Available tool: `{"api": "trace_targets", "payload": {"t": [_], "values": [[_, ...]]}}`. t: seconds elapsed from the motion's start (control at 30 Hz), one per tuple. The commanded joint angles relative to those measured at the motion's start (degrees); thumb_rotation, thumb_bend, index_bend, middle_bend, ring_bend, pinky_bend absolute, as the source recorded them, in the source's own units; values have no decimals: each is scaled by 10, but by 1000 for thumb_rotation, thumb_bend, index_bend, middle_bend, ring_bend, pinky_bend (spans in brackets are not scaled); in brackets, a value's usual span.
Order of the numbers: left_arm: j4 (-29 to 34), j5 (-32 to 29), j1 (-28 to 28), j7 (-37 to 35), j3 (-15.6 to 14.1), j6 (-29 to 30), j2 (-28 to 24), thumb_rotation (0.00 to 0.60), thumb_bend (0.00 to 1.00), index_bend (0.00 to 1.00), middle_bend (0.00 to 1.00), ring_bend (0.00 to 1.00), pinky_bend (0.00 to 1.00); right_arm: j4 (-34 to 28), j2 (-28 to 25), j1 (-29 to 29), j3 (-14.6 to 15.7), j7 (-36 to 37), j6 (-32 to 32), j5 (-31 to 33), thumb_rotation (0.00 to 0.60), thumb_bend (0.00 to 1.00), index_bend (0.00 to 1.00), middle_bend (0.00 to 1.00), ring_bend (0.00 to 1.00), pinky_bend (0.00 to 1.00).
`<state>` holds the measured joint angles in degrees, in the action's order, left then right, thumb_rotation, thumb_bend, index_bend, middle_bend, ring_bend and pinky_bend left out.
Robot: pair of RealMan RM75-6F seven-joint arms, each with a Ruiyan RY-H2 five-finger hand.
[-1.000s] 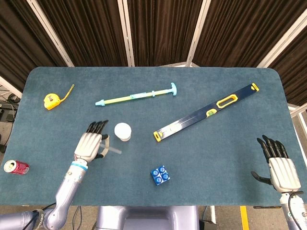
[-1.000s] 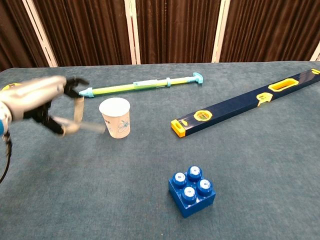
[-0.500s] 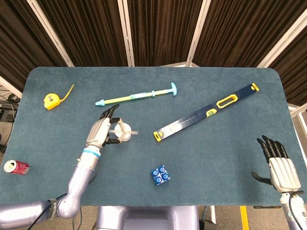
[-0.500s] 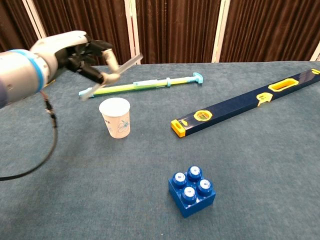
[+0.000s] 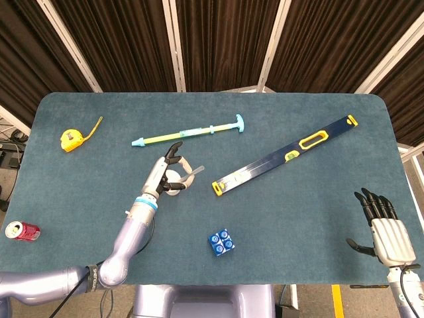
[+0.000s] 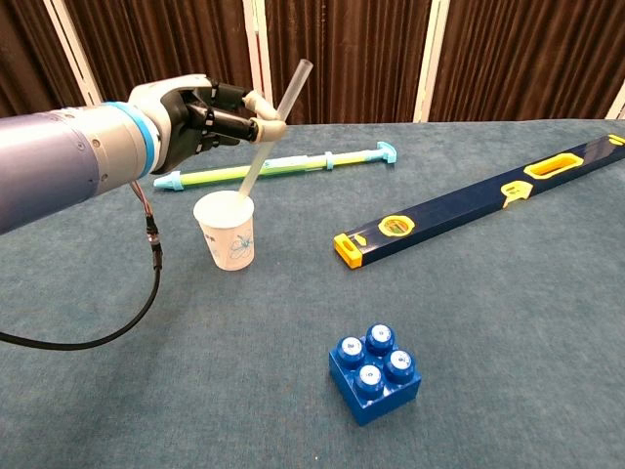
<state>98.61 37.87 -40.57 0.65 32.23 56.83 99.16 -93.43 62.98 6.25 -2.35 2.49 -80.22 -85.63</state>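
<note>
Left hand (image 6: pixel 200 112) pinches straw (image 6: pixel 271 122) tilted over cup (image 6: pixel 227 231). Right hand (image 5: pixel 387 228) spread, holding nothing. Advise lowering the straw tip inside the rim without tipping the cup.

Your left hand (image 6: pixel 200 115): silver-grey shell, black fingers, blue wrist band; straw (image 6: pixel 274 130) translucent white. Paper cup (image 6: pixel 227 231): white, faint blue print. Table (image 5: pixel 99 199) teal. Level (image 5: pixel 286 156) navy, yellow ends. Brick (image 6: pixel 374 371) blue. Tape measure (image 5: pixel 72 139) yellow. Can (image 5: pixel 22 230) red. Pump (image 5: pixel 189 132) yellow-green, turquoise handle.
</note>
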Motion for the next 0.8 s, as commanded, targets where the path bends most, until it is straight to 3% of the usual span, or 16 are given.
{"api": "trace_targets", "payload": {"t": [0.03, 0.5, 0.8], "values": [[-16, 0, 4, -38, 4, -23, 2, 600, 429, 595, 0, 0, 0, 0, 0, 0, 0, 0, -1, 0, 600, 152, 2, 0, 0, 0], [-75, 67, 25, -143, -26, -85, -10, 600, 430, 575, 2, 0, 0, 3, 1, -1, 1, -3, -3, -1, 600, 153, 2, 0, 0, 0], [-88, 122, 50, -199, -51, -92, -21, 600, 428, 369, 0, 0, 0, 3, 3, -2, 0, -6, -5, 0, 600, 153, 2, 0, 0, 0]]}}
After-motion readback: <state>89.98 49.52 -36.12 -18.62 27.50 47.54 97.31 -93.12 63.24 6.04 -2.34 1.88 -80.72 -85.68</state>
